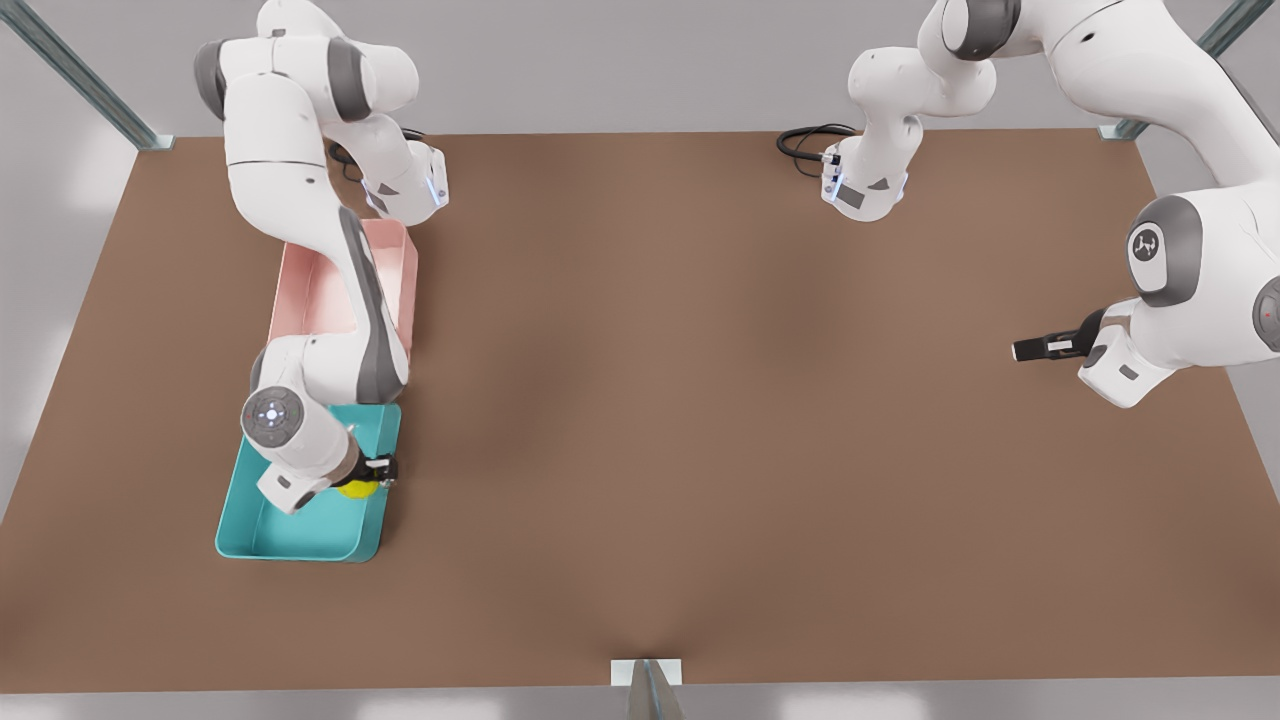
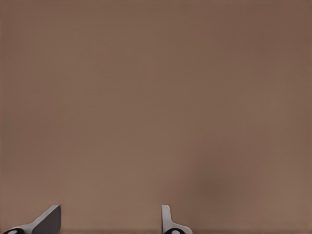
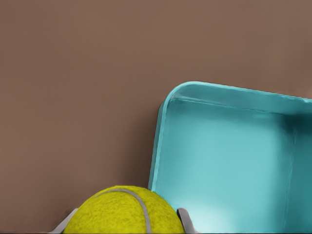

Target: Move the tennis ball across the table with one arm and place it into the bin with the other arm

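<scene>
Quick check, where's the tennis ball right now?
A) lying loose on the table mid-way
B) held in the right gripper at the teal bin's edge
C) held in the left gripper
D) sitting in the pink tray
B: the ball sits between the right gripper's fingers at the bin's rim, while the left gripper waits open over bare table.

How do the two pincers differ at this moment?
The right pincer is shut on the tennis ball; the left pincer is open and holds nothing. The right one hangs at the edge of the teal bin; the left one waits over bare table on the front view's right. Both have two fingers.
</scene>
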{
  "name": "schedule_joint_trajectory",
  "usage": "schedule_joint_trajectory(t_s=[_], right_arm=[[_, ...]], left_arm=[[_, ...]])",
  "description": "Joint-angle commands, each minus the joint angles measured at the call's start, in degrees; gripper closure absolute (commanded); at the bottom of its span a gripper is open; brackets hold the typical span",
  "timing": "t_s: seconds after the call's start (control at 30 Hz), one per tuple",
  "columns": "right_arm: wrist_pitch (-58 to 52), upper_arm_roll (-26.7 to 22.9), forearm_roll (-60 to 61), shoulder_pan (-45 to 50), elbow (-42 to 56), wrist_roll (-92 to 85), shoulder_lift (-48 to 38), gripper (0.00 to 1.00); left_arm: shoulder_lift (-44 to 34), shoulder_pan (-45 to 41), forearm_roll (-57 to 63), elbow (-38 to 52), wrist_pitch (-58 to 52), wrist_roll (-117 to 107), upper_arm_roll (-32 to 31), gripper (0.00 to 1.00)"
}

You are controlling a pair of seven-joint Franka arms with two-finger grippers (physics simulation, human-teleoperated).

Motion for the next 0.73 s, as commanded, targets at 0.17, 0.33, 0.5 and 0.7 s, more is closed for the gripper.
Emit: schedule_joint_trajectory(t_s=[0.17, 0.33, 0.5, 0.7], right_arm=[[-3.2, -0.7, 2.1, -6.7, 1.6, -27.6, 5.9, 0.0], [-12.7, 0.8, 8.3, -4.7, 5.1, -24.8, 4.4, 0.0], [-49.1, 5.8, -2.4, -7.6, 19.9, 3.8, -10.7, 0.0], [-47.7, 10.3, -2.5, -11.9, 8.2, 6.9, -26.2, 0.0]], left_arm=[[-0.1, 0.1, 0.0, 0.0, -0.1, -0.4, 0.0, 0.0], [-0.1, 0.1, -0.1, 0.0, -0.1, -0.5, 0.0, 0.0], [0.0, 0.1, 0.0, 0.0, 0.0, -0.5, 0.0, 0.0], [-0.1, 0.1, 0.0, 0.0, -0.1, -0.5, 0.0, 0.0]])
